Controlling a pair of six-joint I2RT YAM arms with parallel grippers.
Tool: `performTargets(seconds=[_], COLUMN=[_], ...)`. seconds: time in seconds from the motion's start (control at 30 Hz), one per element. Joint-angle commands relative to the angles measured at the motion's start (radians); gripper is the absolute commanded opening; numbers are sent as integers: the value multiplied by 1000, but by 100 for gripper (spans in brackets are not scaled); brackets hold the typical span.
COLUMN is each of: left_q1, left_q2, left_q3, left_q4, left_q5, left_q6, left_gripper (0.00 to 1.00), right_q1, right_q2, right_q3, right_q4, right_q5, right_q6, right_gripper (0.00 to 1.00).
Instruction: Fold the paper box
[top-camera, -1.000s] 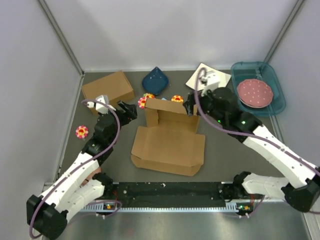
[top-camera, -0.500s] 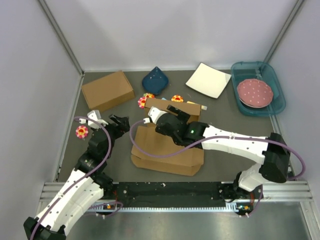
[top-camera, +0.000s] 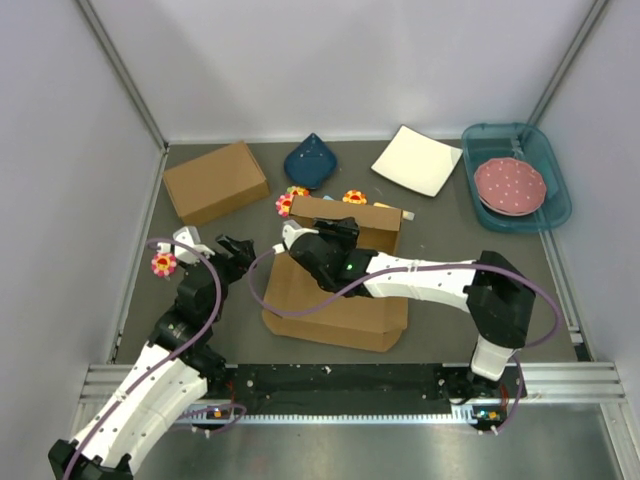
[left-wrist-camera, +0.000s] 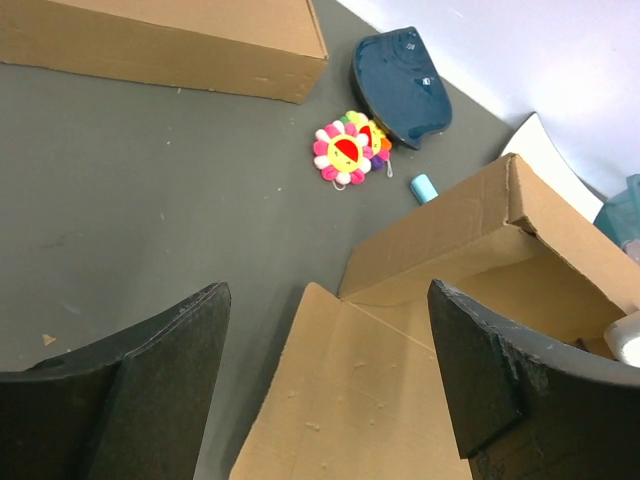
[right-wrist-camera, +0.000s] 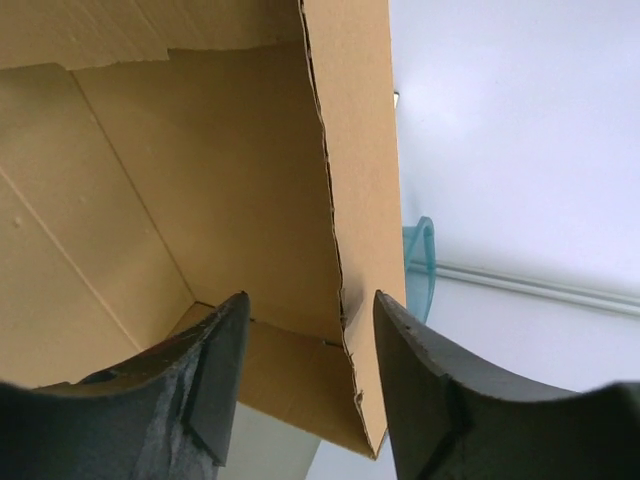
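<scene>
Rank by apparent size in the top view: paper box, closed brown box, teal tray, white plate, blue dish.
paper box
teal tray
closed brown box (close to the tray)
white plate
blue dish

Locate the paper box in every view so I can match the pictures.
Top external: the paper box lies at table centre, its back wall raised.
Left wrist: the paper box is at lower right, running off the frame.
Right wrist: the paper box fills the upper left, seen from inside.
Landmarks: the teal tray links top and right wrist; the flower toy links top and left wrist.
</scene>
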Motion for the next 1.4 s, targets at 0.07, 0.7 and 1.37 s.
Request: performTargets(seconds=[0.07, 0.7, 1.37], left_q1=[7, 5, 5], left_q2=[-10, 16, 56], left_q3=[9, 216, 268], left_q4=[15, 6, 73], left_q5=[-15, -18, 76], left_q6=[7, 64, 68], left_gripper=[85, 85, 85], right_q1=[-9, -47, -624], right_q2=[11, -126, -306], right_q3=[19, 60, 340], right_q4=[102, -149, -723], right_q5=[96, 105, -796], right_q6=[-87, 135, 944], right_gripper=[40, 0, 0])
